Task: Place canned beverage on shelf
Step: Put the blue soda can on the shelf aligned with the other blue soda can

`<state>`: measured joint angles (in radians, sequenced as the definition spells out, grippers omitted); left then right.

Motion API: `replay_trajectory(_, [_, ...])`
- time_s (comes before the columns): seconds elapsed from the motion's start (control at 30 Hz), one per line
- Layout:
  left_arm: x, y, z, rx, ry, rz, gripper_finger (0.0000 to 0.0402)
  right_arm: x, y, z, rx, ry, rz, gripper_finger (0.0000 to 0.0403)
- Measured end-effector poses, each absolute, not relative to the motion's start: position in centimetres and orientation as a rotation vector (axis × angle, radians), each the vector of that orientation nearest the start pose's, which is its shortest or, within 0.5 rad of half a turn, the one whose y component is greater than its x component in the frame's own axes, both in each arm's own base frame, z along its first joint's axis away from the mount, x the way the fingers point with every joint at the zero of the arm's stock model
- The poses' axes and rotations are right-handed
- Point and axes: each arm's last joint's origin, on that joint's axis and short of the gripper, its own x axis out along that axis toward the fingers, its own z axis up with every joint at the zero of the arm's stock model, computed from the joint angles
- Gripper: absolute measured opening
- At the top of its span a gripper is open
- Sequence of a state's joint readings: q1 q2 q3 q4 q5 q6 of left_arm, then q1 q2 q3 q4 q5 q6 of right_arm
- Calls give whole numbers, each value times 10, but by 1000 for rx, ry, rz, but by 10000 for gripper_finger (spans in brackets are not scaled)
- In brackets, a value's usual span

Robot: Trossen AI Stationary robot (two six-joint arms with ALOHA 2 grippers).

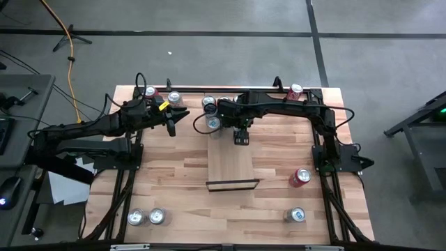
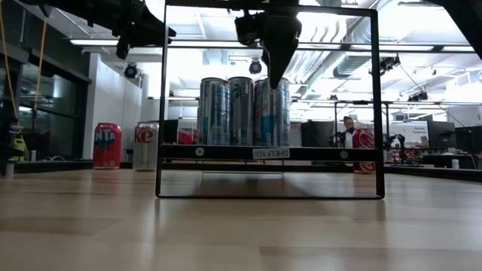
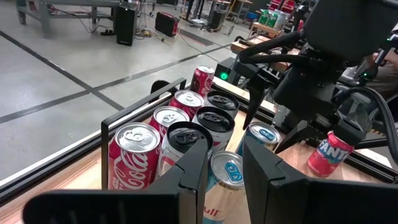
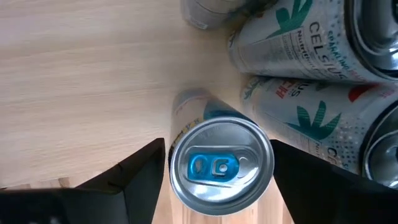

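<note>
Right gripper (image 4: 217, 180) hangs directly over the slim silver can with the blue pull-tab (image 4: 221, 167), fingers spread to either side of its rim, apparently clear. Can stands upright, long axis vertical, on the pale plain-wood shelf board (image 1: 233, 171) beside other tall cans. Left gripper (image 1: 171, 124) waits nearly closed, empty, farther off.

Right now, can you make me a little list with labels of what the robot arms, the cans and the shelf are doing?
right gripper: open, fingers on either side of a blue-tab can, not squeezing it
blue-tab can: upright on the shelf, beside other tall cans
left gripper: shut, holding nothing, hovering near the cans at the shelf's far end
loose cans: one red can lying on the table, more standing near the corners
</note>
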<state>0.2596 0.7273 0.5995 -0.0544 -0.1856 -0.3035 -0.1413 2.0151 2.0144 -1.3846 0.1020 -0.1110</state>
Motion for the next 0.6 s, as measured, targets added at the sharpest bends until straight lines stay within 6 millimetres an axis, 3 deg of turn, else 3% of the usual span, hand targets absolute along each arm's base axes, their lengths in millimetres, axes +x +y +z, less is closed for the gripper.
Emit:
replay_trajectory(0.4, [161,48,290,-304,115,468,53,392,-60,307,-66,1397,-81,345])
replay_trajectory(0.6, [161,48,290,-304,116,469,53,384,-69,322,-89,1367,-120,349])
